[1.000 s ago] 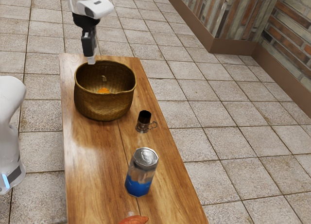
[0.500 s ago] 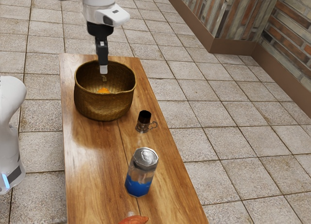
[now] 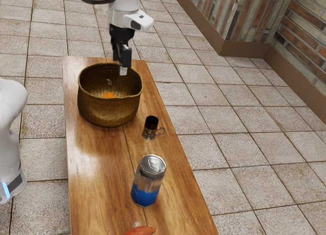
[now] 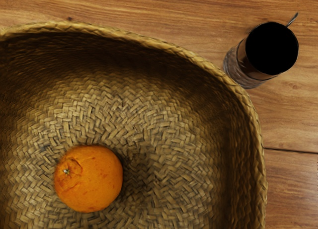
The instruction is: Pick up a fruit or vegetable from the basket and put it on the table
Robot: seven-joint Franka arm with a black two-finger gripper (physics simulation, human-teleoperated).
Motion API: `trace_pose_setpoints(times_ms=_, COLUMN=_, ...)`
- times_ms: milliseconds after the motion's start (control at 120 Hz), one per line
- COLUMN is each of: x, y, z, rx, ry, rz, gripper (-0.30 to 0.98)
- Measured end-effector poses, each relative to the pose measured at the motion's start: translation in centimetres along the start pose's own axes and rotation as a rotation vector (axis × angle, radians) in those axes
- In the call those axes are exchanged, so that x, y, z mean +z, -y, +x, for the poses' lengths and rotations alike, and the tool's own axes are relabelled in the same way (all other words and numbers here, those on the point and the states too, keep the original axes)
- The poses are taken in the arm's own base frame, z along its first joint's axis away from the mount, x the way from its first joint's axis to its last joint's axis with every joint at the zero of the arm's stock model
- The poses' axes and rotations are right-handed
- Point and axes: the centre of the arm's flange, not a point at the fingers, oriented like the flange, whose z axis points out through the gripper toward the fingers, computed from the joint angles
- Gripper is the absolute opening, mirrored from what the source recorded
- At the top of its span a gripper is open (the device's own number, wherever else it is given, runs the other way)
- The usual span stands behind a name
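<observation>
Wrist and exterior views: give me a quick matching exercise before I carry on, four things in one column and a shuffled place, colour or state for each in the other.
1. Round orange fruit
2. Brown woven basket
3. Small cup with a black top and curled metal handle
4. Upright canister with a silver top

A. Blue around its lower part
B. On a woven floor
C. Between basket and canister
D. Holding the fruit

Pairs: 1-B, 2-D, 3-C, 4-A

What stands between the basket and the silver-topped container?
A small handled cup stands between basket and container, offset toward the exterior view's right, as that view shows.
</observation>
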Motion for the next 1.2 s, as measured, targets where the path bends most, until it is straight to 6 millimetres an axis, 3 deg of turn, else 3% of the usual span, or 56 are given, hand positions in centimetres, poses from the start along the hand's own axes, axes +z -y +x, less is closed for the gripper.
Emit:
trace_pose_setpoints(times_ms=100, x=1.2, y=3.5, z=0.6, rx=-0.058, ry=0.001, rz=-0.008, gripper=0.69)
trace_pose_setpoints(times_ms=217, x=4.6, y=3.2, z=0.4, rx=-0.044, ry=0.055, rz=0.01, gripper=0.69)
trace_pose_setpoints(times_ms=525, x=9.3, y=3.8, z=0.1, rx=-0.044, ry=0.121, rz=0.017, gripper=0.69)
trace_pose_setpoints(times_ms=808, x=12.1, y=4.3, z=-0.1, rx=-0.047, ry=0.155, rz=0.001, gripper=0.69)
trace_pose_setpoints(times_ms=1000, x=12.8, y=3.8, z=0.4, rx=-0.028, ry=0.139, rz=0.003, gripper=0.69)
trace_pose_setpoints(times_ms=1200, x=13.9, y=5.0, z=0.8, rx=-0.053, ry=0.135, rz=-0.005, gripper=0.69)
